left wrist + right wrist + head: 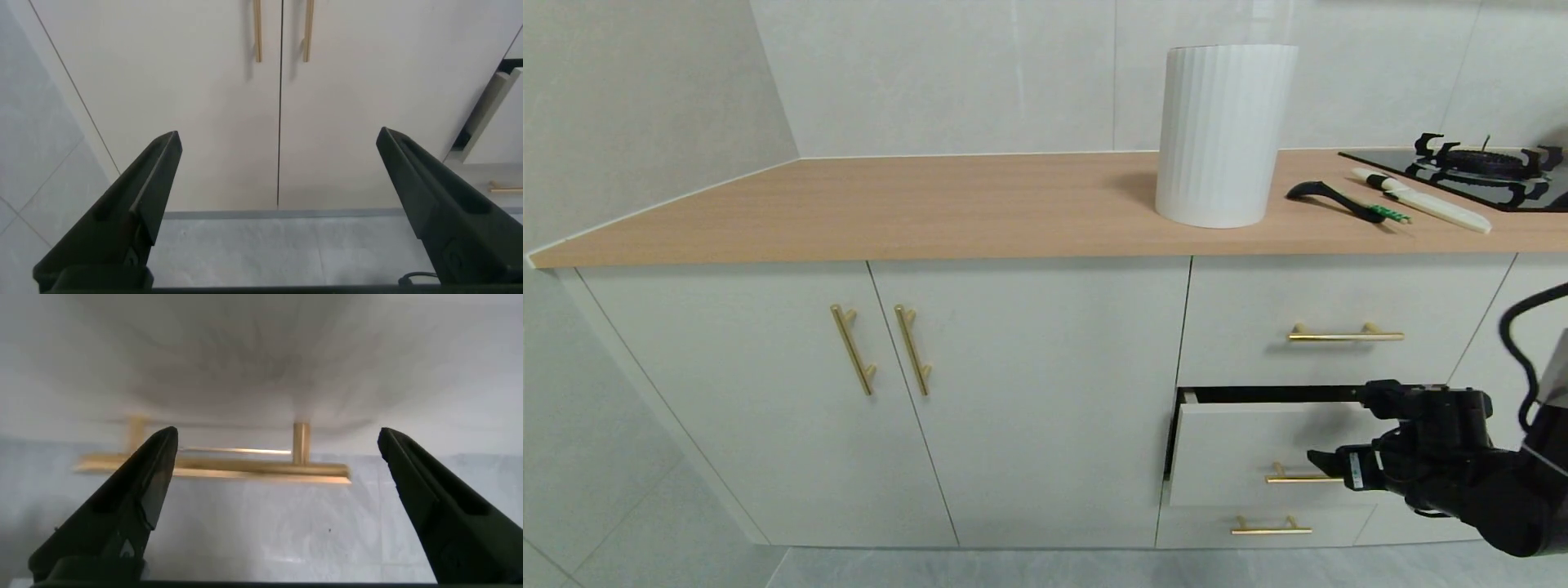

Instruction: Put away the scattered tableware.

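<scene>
- Right now the step in hand looks like opening the middle drawer, which stands slightly ajar with a dark gap above its front.
- The right gripper hovers just in front of that drawer's brass handle. Its fingers are spread wide and grasp nothing, and the bar lies ahead of them, not yet between the pads.
- To do this well, I would bring the fingers on until the bar sits between them. They should clench between the bar's two posts and then pull straight out, level with the drawer's runners. A slanted pull would probably bind the drawer or let the bar slip out.
- The drawer needs to come out far enough to take long utensils.
- The tableware waits on the countertop above the drawer and off to its right: a black ladle and a white knife, near each other.
- A ribbed white container stands on the counter directly above the drawer.
- The left gripper, fingers released and empty, faces the cabinet doors left of the drawer.
</scene>
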Available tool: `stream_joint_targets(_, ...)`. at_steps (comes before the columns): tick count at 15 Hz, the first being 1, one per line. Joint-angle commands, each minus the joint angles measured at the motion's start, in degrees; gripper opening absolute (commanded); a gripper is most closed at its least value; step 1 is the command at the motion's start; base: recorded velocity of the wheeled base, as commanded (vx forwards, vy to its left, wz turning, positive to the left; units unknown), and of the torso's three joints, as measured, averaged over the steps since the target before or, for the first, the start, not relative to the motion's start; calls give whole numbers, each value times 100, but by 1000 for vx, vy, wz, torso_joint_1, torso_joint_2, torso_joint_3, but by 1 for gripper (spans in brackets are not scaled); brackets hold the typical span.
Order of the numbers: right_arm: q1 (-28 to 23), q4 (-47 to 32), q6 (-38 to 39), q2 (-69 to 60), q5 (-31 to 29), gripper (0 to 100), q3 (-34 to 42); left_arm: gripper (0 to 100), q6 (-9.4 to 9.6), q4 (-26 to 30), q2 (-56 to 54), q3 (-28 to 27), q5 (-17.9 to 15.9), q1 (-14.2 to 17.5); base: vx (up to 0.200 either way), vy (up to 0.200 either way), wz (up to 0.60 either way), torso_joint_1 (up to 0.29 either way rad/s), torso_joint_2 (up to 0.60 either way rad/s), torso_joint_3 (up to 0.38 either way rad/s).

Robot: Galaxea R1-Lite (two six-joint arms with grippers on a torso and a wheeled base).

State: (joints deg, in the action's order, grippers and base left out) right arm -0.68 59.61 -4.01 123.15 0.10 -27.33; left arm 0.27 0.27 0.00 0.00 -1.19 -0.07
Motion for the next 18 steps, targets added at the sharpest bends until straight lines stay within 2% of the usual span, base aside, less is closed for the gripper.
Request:
stream_joint_targets(1, 68, -1303, -12, -2278, 307, 100, 272, 100, 0, 0, 0, 0, -4, -1, 0, 0, 0, 0, 0, 0)
stream_joint_targets(4, 508, -3131, 23, -3543, 368, 100, -255, 100, 0, 0, 0, 0, 5, -1, 0, 0, 0, 0, 0, 0)
stream_joint_targets(6, 578, -3483, 41, -3447, 359, 100, -633, 100, 0, 0, 0, 0, -4, -1, 0, 0, 0, 0, 0, 0)
stream_joint_targets(10, 736, -3456, 85, -2603, 175, 100, -1169, 100, 0, 0, 0, 0, -4, -1, 0, 0, 0, 0, 0, 0)
stream_joint_targets(15, 727, -3333, 146, -1900, 96, 100, -1310, 100, 0, 0, 0, 0, 5, -1, 0, 0, 0, 0, 0, 0)
stream_joint_targets(16, 727, -2788, 383, -1504, -142, 100, -1310, 100, 0, 0, 0, 0, 5, -1, 0, 0, 0, 0, 0, 0)
stream_joint_targets(18, 631, -2261, 383, -1258, -291, 100, -1275, 100, 0, 0, 9, 0, -4, -1, 0, 0, 0, 0, 0, 0)
